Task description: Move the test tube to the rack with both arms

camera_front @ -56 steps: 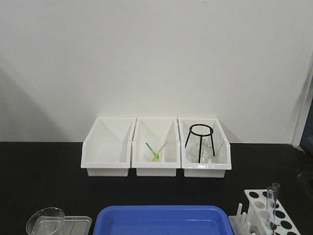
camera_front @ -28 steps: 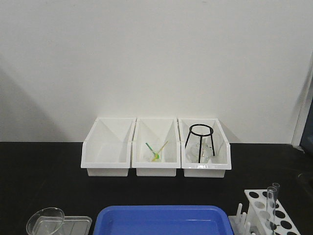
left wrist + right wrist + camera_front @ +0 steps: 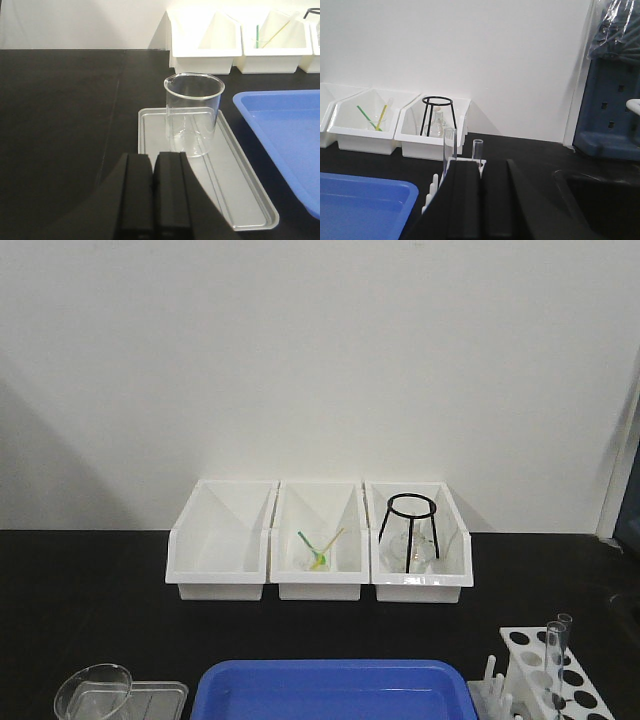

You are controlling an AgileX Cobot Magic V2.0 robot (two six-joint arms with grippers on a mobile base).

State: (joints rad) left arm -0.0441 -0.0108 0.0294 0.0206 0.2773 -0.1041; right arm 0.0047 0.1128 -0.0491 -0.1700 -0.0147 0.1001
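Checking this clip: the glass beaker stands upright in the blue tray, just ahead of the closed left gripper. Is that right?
Not quite. The beaker stands upright on the grey tray, not in the blue tray beside it; the left wrist view shows this. It is just ahead of the closed left gripper.

A broad strip of bare black bench [image 3: 90, 630] is left open between the three white plastic bins [image 3: 318, 540] at the wall and the blue plastic tray [image 3: 335, 692] in front. The right front corner is occupied by the small white holed rack [image 3: 545, 680], from which two slender clear glass tubes [image 3: 554, 660] project upward. The left front is blocked by a wide clear glass beaker [image 3: 193, 114] standing on a shallow grey tray [image 3: 235, 195].
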